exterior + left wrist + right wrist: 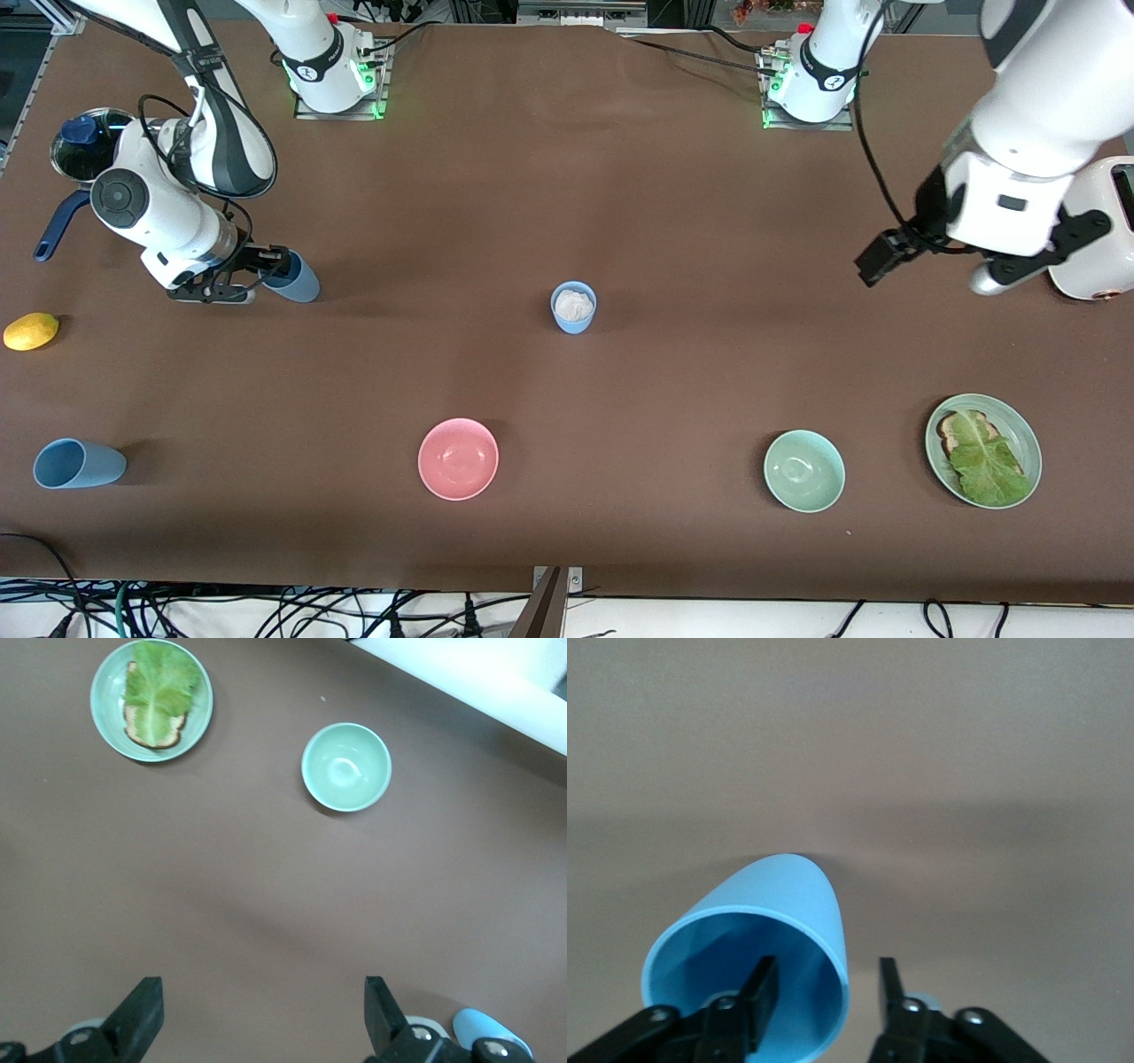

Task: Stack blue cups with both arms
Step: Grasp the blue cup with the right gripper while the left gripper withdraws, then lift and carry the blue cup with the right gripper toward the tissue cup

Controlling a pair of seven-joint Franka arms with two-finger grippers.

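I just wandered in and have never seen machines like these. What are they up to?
Two robot arms are meant to stack blue cups. The right gripper has one finger inside and one outside the rim of a tipped blue cup at its end of the table. The left gripper is moving open over bare table. Another blue cup lies on its side, and a third cup stands mid-table holding something white.

1. Front view: high camera, faces both arm bases, whole desk (567,177) in frame.
2. Left wrist view: well above the desk, looks down past the left tool (257,1014); shares the green bowl (345,766) (803,470) and lettuce plate (151,700) (983,450) with front.
3. Right wrist view: very near the desk, right tool (824,992) at a lying blue cup (757,957) (297,277), also seen in front.
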